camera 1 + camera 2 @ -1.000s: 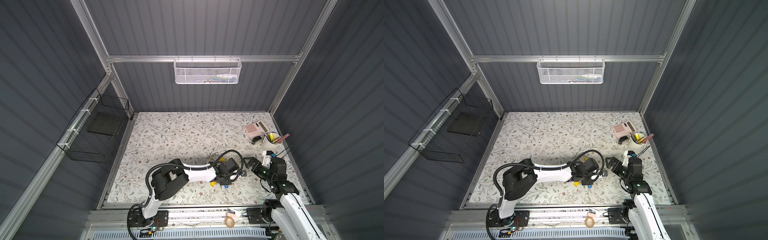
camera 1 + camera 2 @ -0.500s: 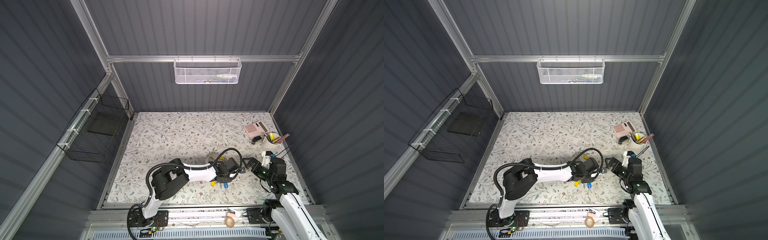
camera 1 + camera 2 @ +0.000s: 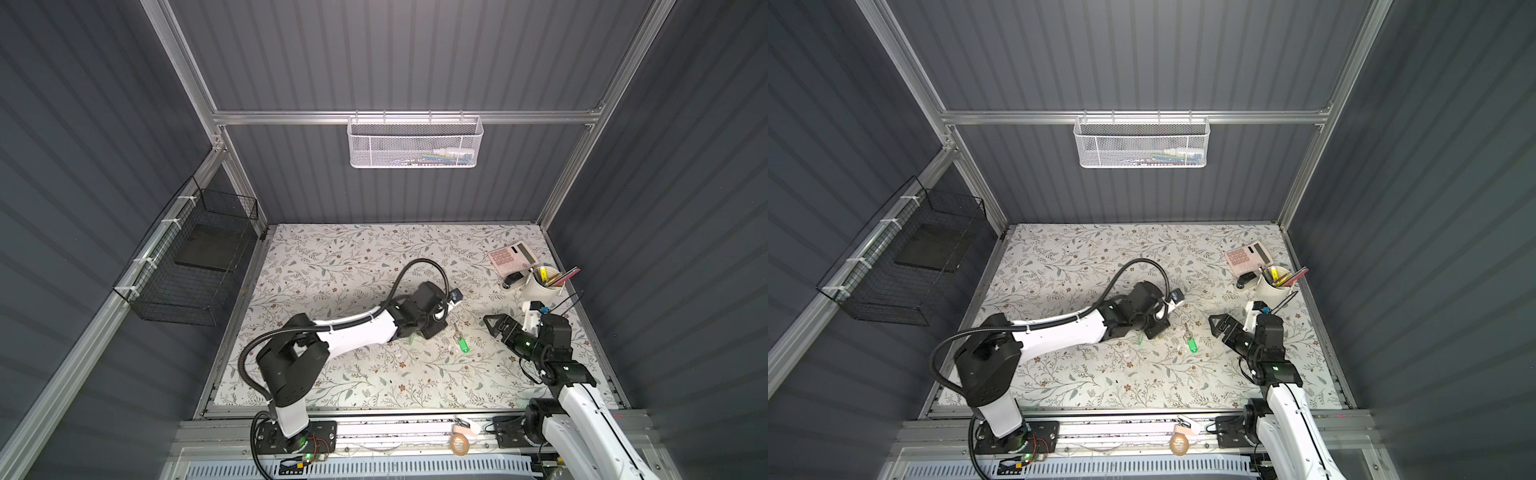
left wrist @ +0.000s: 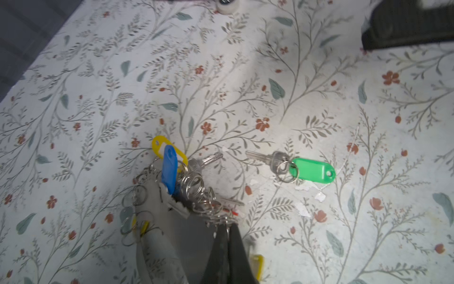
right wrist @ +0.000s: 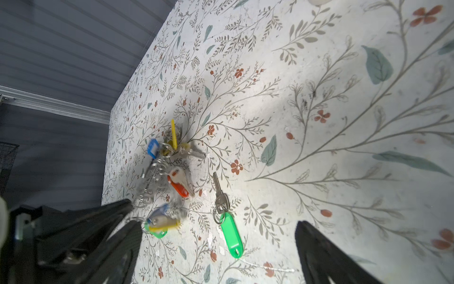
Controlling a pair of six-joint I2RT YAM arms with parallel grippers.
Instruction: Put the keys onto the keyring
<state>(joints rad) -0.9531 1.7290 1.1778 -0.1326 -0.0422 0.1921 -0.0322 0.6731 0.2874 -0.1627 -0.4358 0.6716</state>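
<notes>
since a second ago the left arm (image 3: 361, 332) has drawn back toward its own side. the keys (image 3: 460, 341) that it covered then now lie bare on the counter (image 3: 332, 257). the right arm (image 3: 540, 345) has kept its place.

the left fingers (image 4: 233, 250) are pressed fully together and pinch the keyring (image 4: 194, 186) at its small silver rings. the right fingers (image 5: 317, 248) stand spread wide and hold nothing. the keys, with their green tag, lie flat between the two arms, just beside the keyring but not touching it.

the left arm reaches low over the counter from the front left, with the wrist bent down. the right arm comes from the front right, and its fingers point toward the keys, low over the counter.

in both top views the keyring is almost all hidden under the left wrist, and only a bit of green shows there. the left wrist view shows its blue and yellow tags. the right wrist view shows also a red tag and a green one in the bunch.

in the right wrist view the bunch is blurred, so i cannot tell if it rests on the counter or hangs. i also cannot tell if the green tag carries one key or two. in the left wrist view a pale grey shape beside the dark fingers is cut off at the edge, and i cannot tell what it is.
</notes>
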